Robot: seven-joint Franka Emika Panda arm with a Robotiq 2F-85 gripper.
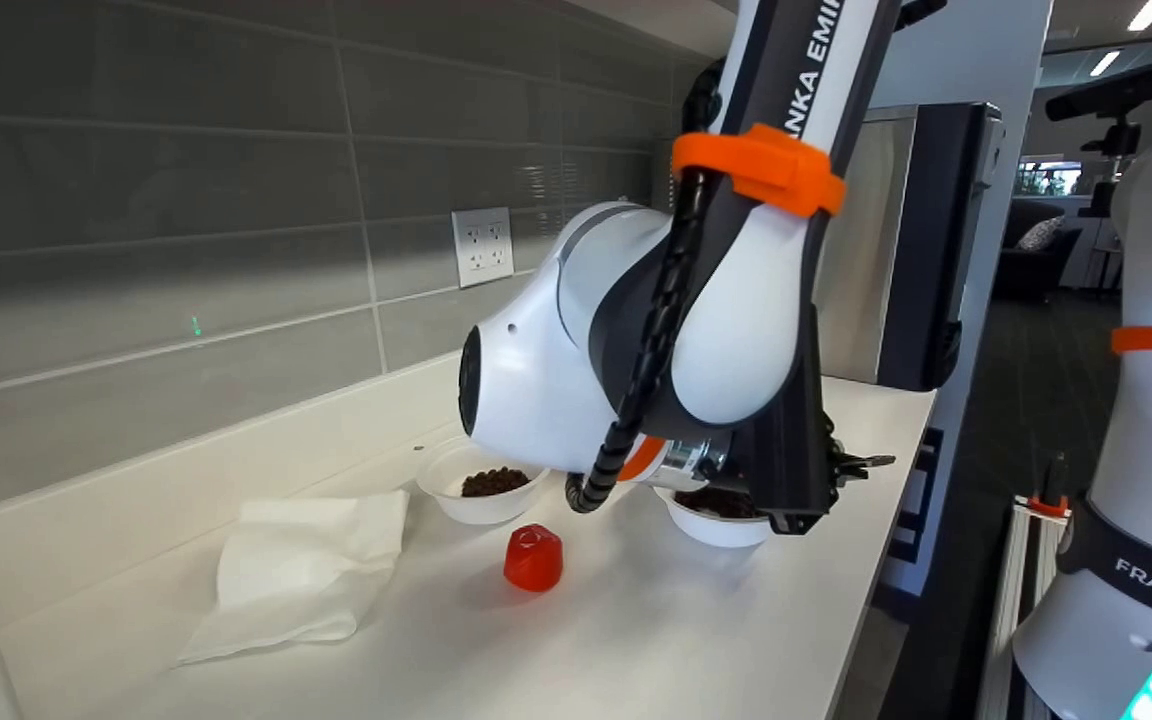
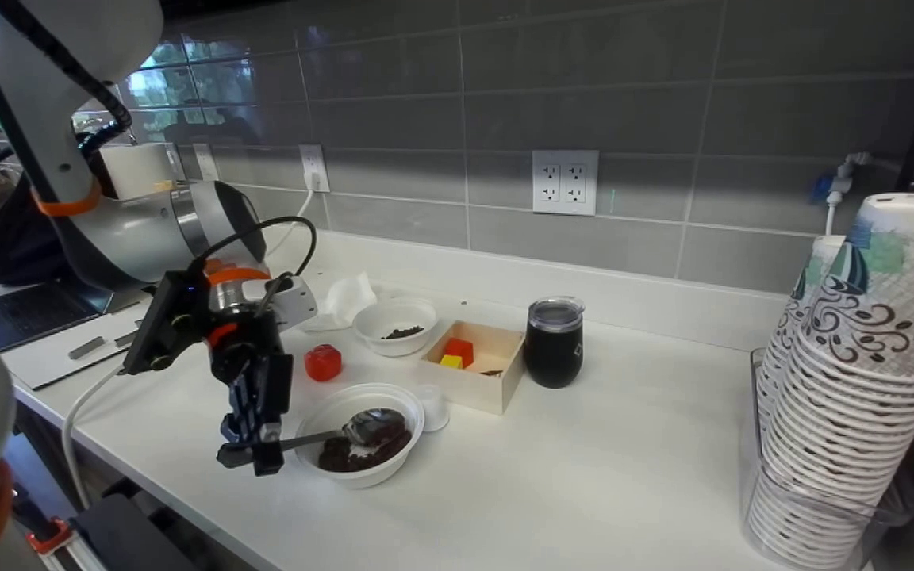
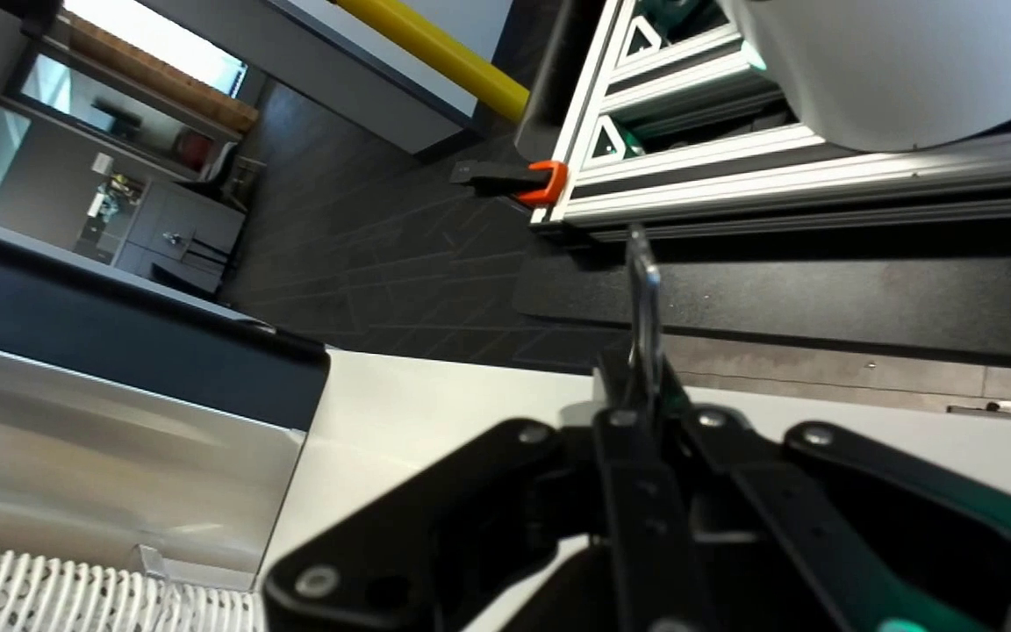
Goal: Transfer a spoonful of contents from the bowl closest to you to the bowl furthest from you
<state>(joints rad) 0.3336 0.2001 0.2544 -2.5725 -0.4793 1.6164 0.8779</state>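
My gripper [image 2: 257, 456] is shut on the handle of a metal spoon [image 2: 320, 438]; the handle end also shows at the jaws [image 3: 637, 391] in the wrist view. The spoon lies nearly level, its head over the near white bowl [image 2: 316, 411], which holds dark brown contents [image 2: 370, 458]. Whether the head touches or carries contents is unclear. In an exterior view the arm partly hides this bowl [image 1: 721, 532] and the spoon's head. The far white bowl [image 2: 374, 319], by the wall, holds a small heap of dark pellets [image 1: 494, 482]. Neither bowl shows in the wrist view.
A red faceted object [image 2: 323, 362] stands between the bowls. A wooden box [image 2: 465, 388] with red and yellow blocks, a small white cup [image 2: 433, 408] and a black tumbler [image 2: 554, 345] stand beside them. A white cloth [image 1: 311, 560] lies near the wall; stacked cups [image 2: 862, 381] stand farther off.
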